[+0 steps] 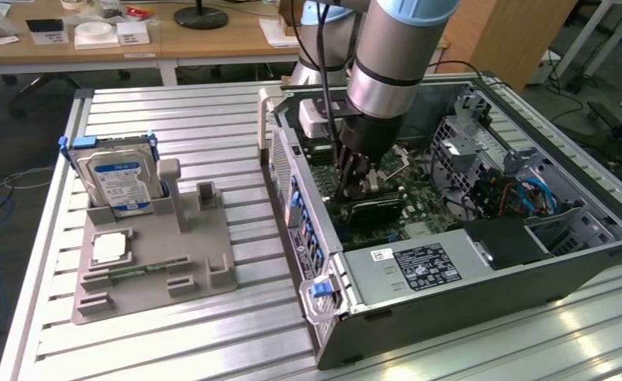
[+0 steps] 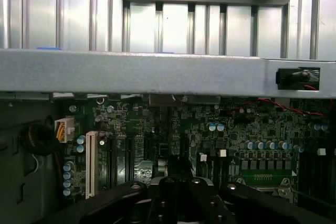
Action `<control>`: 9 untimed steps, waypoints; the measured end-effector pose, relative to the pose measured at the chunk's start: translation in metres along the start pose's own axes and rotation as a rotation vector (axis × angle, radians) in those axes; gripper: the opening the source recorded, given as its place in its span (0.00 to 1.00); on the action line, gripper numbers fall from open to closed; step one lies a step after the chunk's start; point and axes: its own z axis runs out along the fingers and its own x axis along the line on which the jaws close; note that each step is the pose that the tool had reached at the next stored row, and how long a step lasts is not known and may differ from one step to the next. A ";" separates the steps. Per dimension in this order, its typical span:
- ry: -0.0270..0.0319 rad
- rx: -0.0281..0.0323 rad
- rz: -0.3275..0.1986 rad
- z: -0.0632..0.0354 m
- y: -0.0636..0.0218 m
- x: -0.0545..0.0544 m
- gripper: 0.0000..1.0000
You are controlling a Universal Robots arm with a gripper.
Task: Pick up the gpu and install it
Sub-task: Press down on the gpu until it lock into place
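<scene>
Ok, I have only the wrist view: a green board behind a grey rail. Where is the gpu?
Observer: It is inside the case. The gpu, a dark card, is on the board directly under the gripper.
Operator: How does the case lie?
Observer: It lies on its side on the table, with the open side up. The arm reaches in from above.
Operator: And what is outside the case?
Observer: A grey holder stands on the exterior view's left. The hard drive stands upright in it.
</scene>
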 end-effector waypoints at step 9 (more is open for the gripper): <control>0.0024 -0.0015 0.000 0.0088 0.0000 0.001 0.11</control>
